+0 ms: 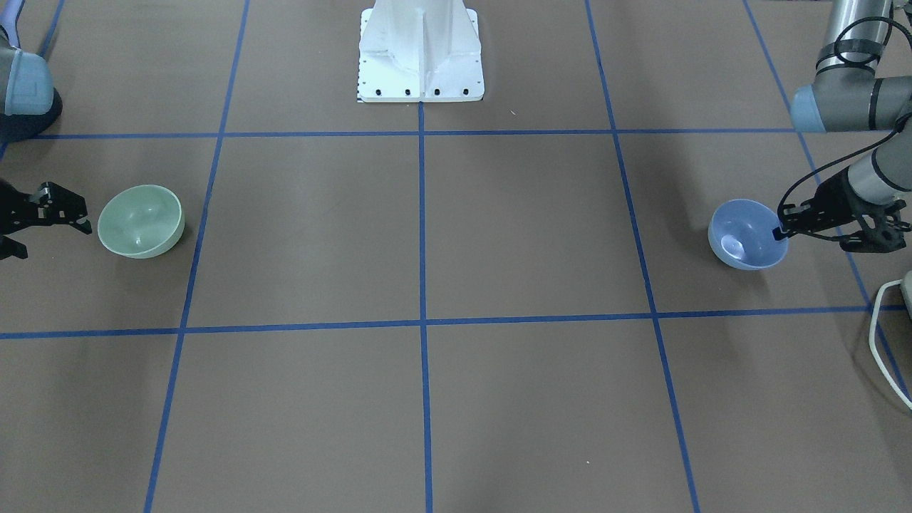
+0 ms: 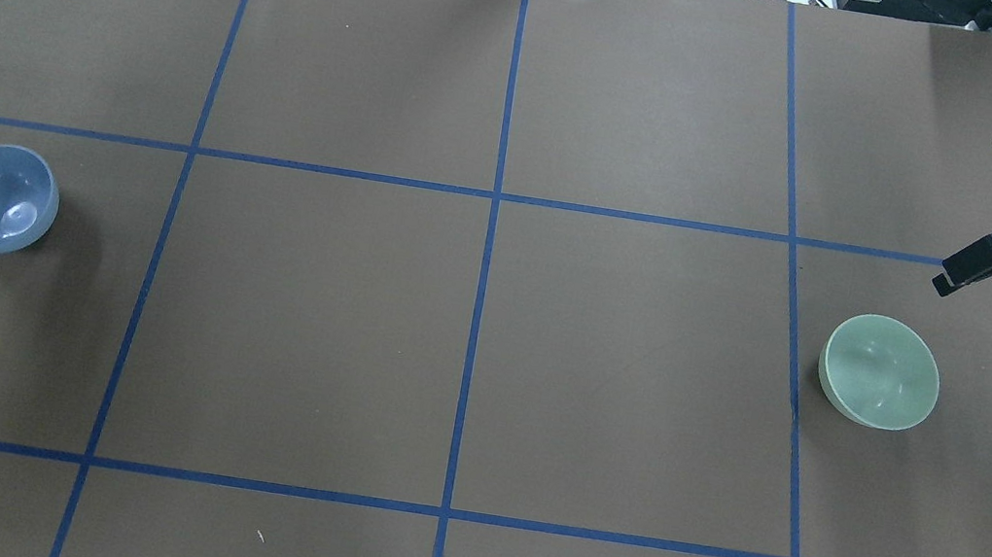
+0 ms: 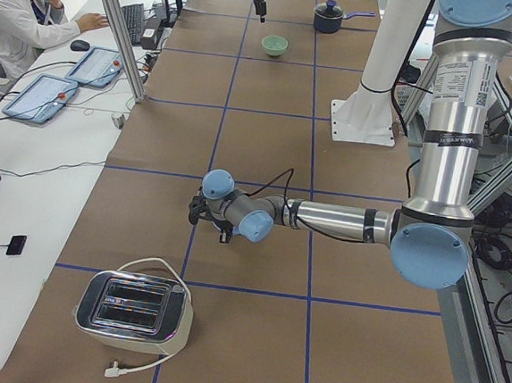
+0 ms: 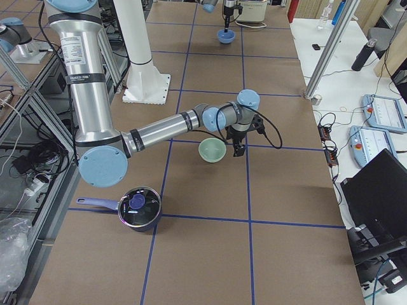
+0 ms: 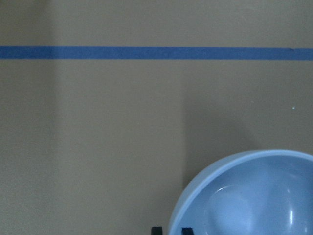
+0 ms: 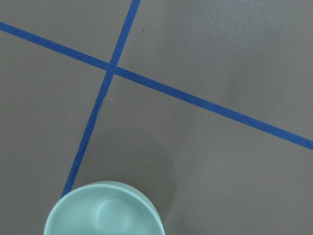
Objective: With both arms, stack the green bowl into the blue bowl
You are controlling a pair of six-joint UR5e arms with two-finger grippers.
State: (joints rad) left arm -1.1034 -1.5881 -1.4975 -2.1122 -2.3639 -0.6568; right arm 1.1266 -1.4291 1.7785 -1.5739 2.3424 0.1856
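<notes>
The blue bowl (image 1: 744,231) sits at the table's end on my left side. My left gripper (image 1: 781,231) is shut on its rim. The left wrist view shows one fingertip (image 5: 156,229) outside the bowl (image 5: 249,196) and one inside. The green bowl (image 1: 140,221) sits upright at the opposite end, and also shows in the overhead view (image 2: 880,370). My right gripper (image 1: 50,239) is open and empty, beside that bowl and apart from it. The right wrist view shows the green bowl (image 6: 102,210) at its bottom edge, with no fingers in view.
The white pedestal (image 1: 420,57) stands at the middle of my side. A toaster (image 3: 134,306) with a white cable stands past the blue bowl. A dark lidded pot (image 4: 138,208) stands near the green bowl. An operator (image 3: 21,10) sits at a side desk.
</notes>
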